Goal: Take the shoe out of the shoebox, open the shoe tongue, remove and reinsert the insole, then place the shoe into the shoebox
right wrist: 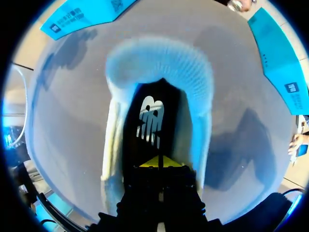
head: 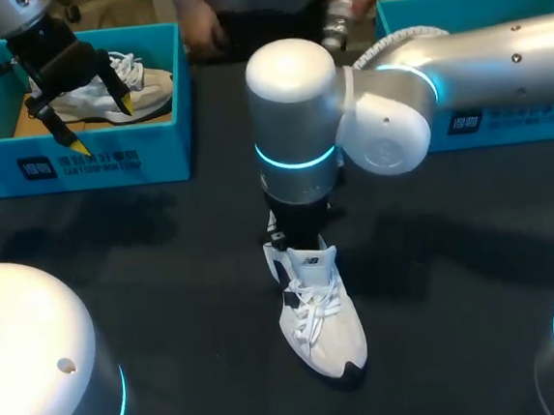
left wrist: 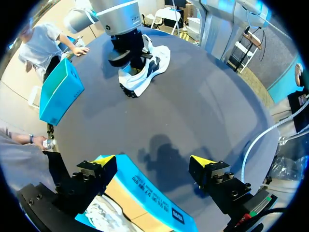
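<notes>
A white lace-up shoe (head: 326, 325) stands on the dark table at the middle, toe toward me, tongue raised. My right arm (head: 294, 119) comes down over its heel end. In the right wrist view my right gripper (right wrist: 159, 162) is shut, its yellow tips pressed together inside the shoe (right wrist: 159, 63) over the dark insole (right wrist: 150, 121); whether they pinch anything is hidden. My left gripper (head: 102, 126) hangs open over the left blue shoebox (head: 98, 160), which holds a second white shoe (head: 145, 88). The left wrist view shows that gripper (left wrist: 154, 162) above the box (left wrist: 145, 193).
Another blue shoebox (head: 503, 125) stands at the back right, partly behind my right arm. A person's hand (left wrist: 79, 50) rests on the table's far edge near that box (left wrist: 58, 92). Bare table surrounds the shoe (left wrist: 145, 77).
</notes>
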